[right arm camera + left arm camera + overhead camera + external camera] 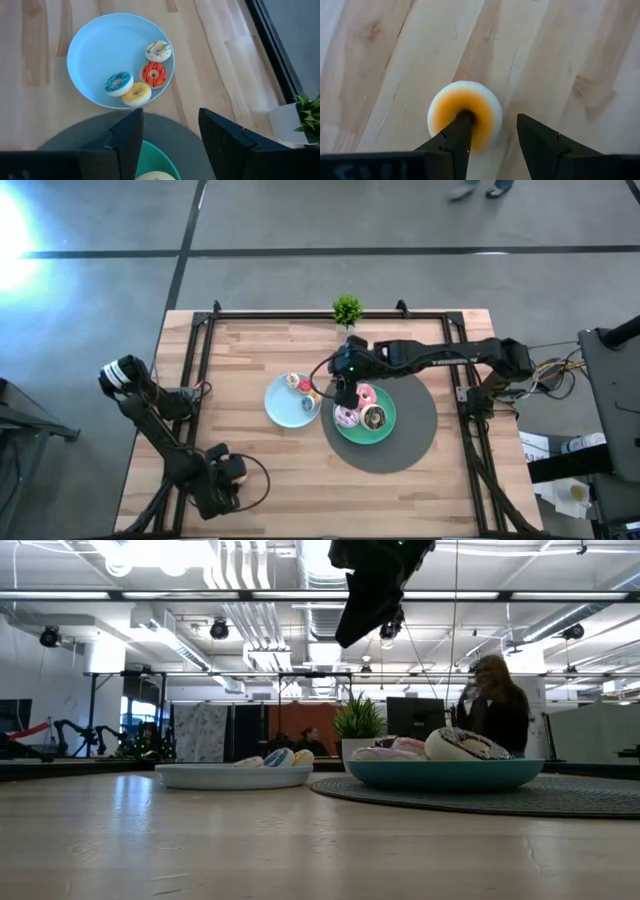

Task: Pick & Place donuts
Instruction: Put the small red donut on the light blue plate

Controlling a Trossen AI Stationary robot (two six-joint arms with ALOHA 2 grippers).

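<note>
Right end effector (345, 392) hangs open above the desk (250, 480), between two plates.
Three larger donuts (362, 410) lie on the green plate (385, 430); four mini ones (137, 80) sit on the light-blue plate (95, 45). Left end effector (492, 132) (desk's near corner) hovers over an orange mini donut (465, 112), fingers apart.

The scene is bright but unevenly lit. In the high view, strong white glare burns out the floor (15, 235) at about 9 o'clock. In the low view, ceiling lamps (150, 552) shine at 11 o'clock, and the near tabletop (300, 840) is soft and reflects them weakly. In the left wrist view, an orange-white round object (465, 115) looks blurred. The light-blue plate (95, 50) appears sharp.
</note>
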